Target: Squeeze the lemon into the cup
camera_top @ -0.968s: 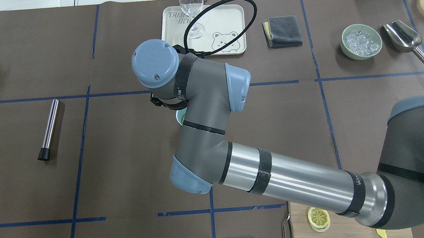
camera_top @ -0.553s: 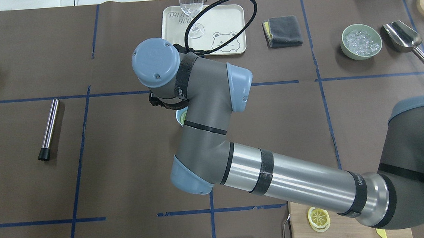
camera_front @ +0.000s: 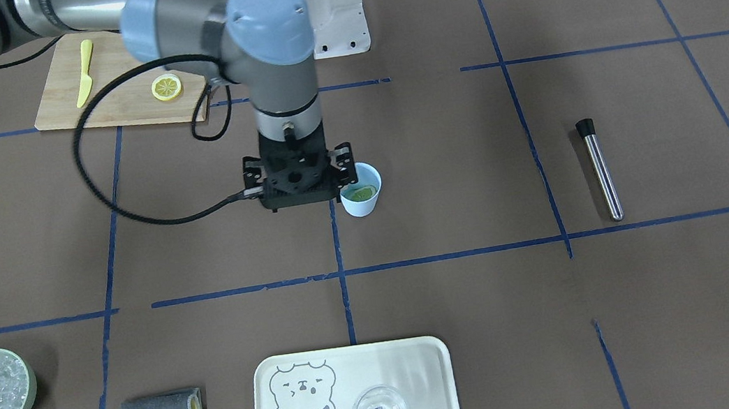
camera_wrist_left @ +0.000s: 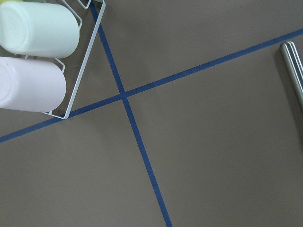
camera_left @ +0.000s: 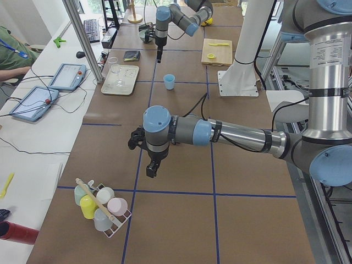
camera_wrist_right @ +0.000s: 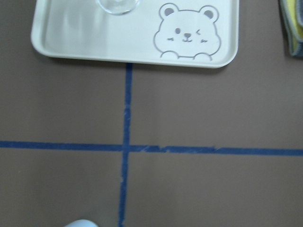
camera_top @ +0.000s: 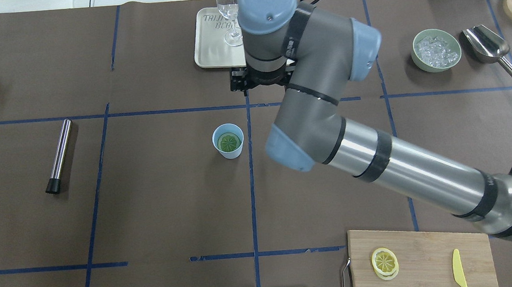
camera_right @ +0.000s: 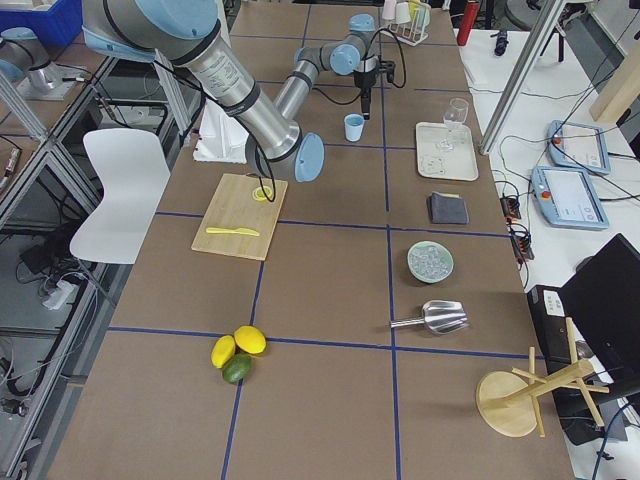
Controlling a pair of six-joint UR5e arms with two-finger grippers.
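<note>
Hovering above the brown paper-covered surface (camera_top: 152, 204) is the right tool (camera_left: 159, 56), between small pale blue tapered cup (camera_top: 233, 152) and cream bear-printed tray (camera_wrist_right: 94, 42) | thin round segmented lime slice (camera_top: 229, 141) is lying flat inside that cup, apart from the tool | right tool's grip: cannot tell how far open, holding nothing | left tool (camera_left: 150, 170): far off, cannot tell
</note>
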